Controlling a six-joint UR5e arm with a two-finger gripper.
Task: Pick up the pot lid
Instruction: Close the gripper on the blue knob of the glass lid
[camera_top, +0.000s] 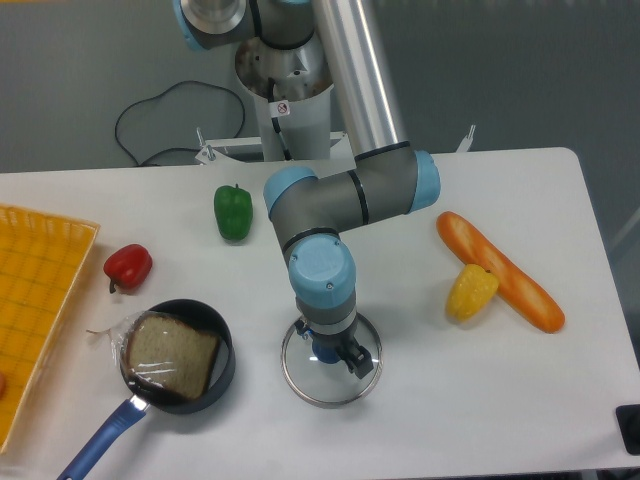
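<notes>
A white tabletop (480, 400) spreads beneath me, with a black pan (226, 368) at lower left. The pot lid (335, 391) lies flat at lower centre; my gripper (332, 348) is open over it, fingers parted either side of the blue knob (326, 353). I should centre on that knob, sink until both fingers flank it, close evenly, then lift straight up.

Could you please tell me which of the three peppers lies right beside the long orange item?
The yellow pepper: it lies right beside the long orange item, while the red pepper and the green pepper lie well away from it.
</notes>
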